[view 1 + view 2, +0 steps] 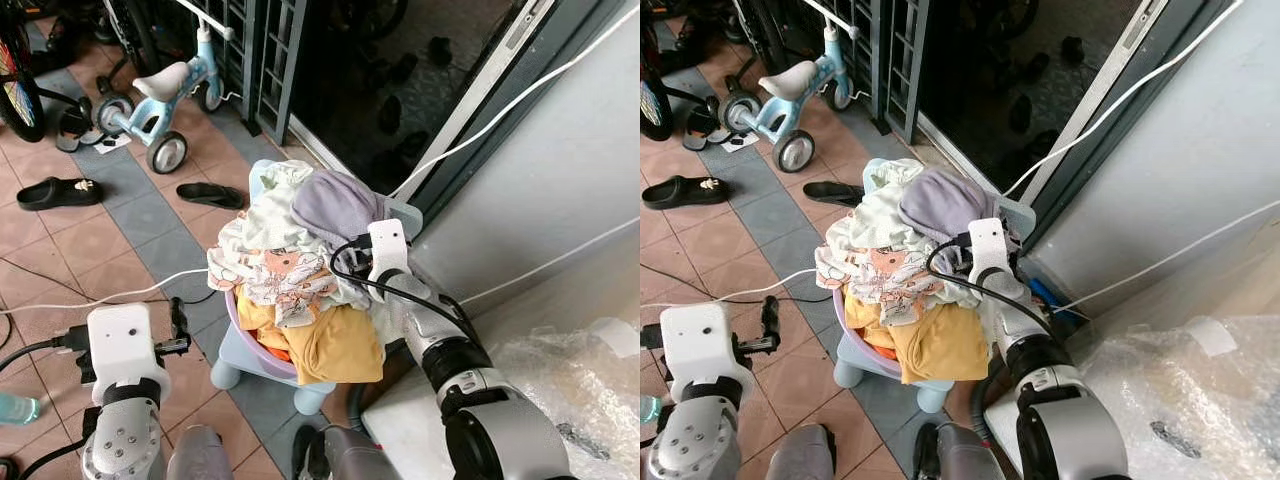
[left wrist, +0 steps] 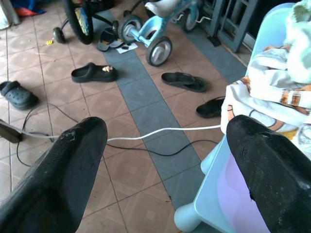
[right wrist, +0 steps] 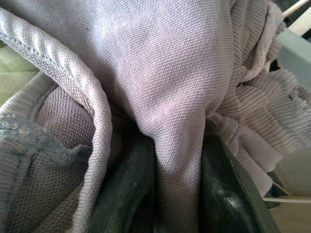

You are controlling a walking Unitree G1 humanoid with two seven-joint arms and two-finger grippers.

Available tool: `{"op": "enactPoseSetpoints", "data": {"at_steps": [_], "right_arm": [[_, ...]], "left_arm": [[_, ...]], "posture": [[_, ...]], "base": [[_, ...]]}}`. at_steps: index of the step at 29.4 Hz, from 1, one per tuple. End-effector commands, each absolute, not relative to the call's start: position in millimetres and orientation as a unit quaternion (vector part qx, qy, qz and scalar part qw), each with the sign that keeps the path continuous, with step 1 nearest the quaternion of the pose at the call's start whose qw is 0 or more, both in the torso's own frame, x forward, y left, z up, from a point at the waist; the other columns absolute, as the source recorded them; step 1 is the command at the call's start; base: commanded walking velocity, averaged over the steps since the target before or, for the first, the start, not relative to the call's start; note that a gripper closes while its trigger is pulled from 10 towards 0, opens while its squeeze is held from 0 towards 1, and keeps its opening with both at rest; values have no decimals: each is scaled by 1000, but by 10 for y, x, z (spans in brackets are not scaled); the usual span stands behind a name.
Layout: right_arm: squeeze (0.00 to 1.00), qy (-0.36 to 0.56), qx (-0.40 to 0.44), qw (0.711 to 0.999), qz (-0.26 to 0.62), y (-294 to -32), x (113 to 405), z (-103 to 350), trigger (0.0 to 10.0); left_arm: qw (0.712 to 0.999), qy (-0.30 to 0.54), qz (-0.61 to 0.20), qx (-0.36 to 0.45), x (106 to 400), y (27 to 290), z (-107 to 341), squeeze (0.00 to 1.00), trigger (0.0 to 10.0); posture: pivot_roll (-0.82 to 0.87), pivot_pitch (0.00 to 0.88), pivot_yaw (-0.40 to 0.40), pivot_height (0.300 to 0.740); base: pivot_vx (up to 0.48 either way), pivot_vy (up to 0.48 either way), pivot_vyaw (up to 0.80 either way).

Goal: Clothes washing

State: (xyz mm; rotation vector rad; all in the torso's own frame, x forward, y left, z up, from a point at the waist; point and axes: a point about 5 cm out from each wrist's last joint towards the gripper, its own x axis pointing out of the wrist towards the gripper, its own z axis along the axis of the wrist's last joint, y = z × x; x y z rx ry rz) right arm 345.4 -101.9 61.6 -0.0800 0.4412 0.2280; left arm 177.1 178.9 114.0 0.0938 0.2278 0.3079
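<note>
Right gripper (image 3: 165,194) of mine is buried in the laundry heap, its two black fingers (image 3: 126,189) pinched on a fold of the lilac knit garment (image 1: 335,205) at the top of the pile; the fingertips themselves are hidden by the cloth. Heaped clothes (image 1: 290,280) overflow a purple basin (image 1: 262,352) that sits on a pale blue child's chair (image 1: 245,360), so most of the basin rim and the chair seat are covered; a yellow garment (image 1: 335,345) hangs over the near edge. My left gripper (image 2: 165,160) hangs over the tiled floor (image 1: 130,240) just beside the chair, fingers spread wide with nothing between them. A white cable (image 2: 160,131) and a black cable (image 2: 146,148) cross the tiles beneath it. Loose sandals (image 1: 58,192) and a blue tricycle (image 1: 165,95) stand farther off, leaving open floor on my left. On my right, a grey wall (image 1: 560,170) and crumpled clear plastic (image 1: 580,390) press close.
</note>
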Motion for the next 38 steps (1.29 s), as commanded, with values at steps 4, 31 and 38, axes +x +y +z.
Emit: {"op": "enactPoseSetpoints", "data": {"at_steps": [4, 31, 38], "right_arm": [[0, 210, -39, 971, 104, -1153, 3480, 649, 0], [0, -46, -51, 973, 219, -1118, 2949, 1365, 0], [0, -96, -55, 986, 125, -1369, 2952, 1617, 0]], "left_arm": [[982, 108, 146, 43, 1856, 1744, 1092, 0, 10000], [995, 36, 51, 76, 2628, 1519, 1111, 0, 10000], [994, 33, 54, 86, 2640, 1590, 1081, 0, 10000]], "posture": [[128, 94, -233, 740], [18, 0, -48, 740], [9, 0, -34, 740]], "base": [[0, 0, 0], [0, 0, 0], [0, 0, 0]]}}
